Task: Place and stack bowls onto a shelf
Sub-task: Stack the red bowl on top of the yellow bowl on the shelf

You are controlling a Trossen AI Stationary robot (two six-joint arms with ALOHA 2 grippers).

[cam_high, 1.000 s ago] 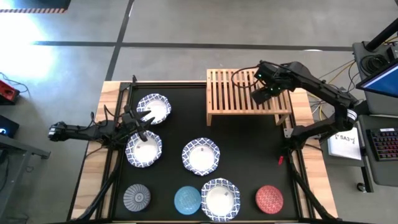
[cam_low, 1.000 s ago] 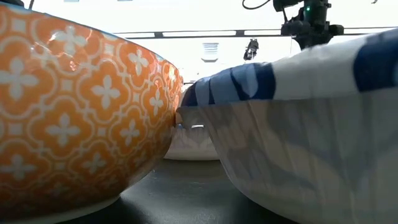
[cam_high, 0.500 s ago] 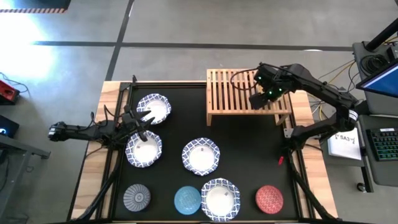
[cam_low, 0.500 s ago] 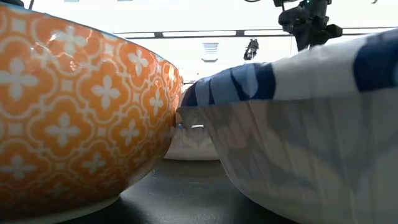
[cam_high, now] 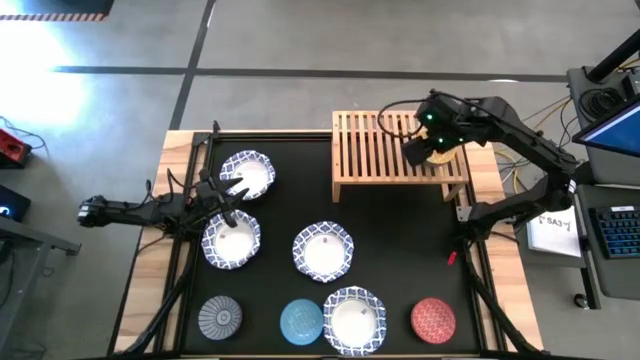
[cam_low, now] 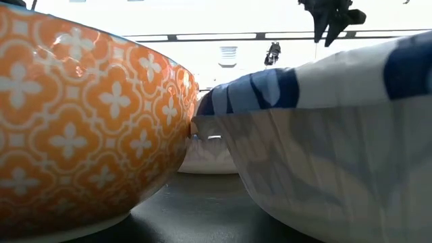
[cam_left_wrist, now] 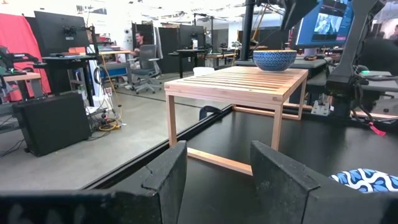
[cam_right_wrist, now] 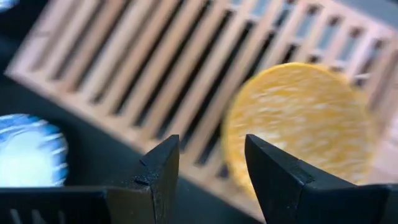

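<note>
The light-wood shelf [cam_high: 385, 155] stands at the table's far right. One small bowl, yellow inside [cam_right_wrist: 298, 124] and blue-patterned outside [cam_left_wrist: 275, 59], rests by its base on the shelf's slats near the right end. My right gripper [cam_right_wrist: 211, 168] hangs open above it, pointing steeply down, touching nothing. Several large white bowls with blue rims [cam_high: 322, 250] and small grey [cam_high: 219, 318], light blue [cam_high: 301, 322] and red [cam_high: 433, 320] bowls sit on the black mat. My left gripper [cam_left_wrist: 214, 168] waits open and level at the table's left, between two white bowls [cam_high: 247, 174].
The shelf's left and middle slats [cam_high: 365, 150] are bare. Black mat [cam_high: 400, 240] shows between the shelf and the near row of bowls. In the low view an orange-patterned bowl wall [cam_low: 88, 121] and a white-and-blue bowl [cam_low: 324, 135] fill most of the picture. A desk with a keyboard [cam_high: 615, 230] stands beyond the right edge.
My right gripper has gone up from the shelf top, most of it in the last half second, and has tipped a little. My left arm has kept still.
</note>
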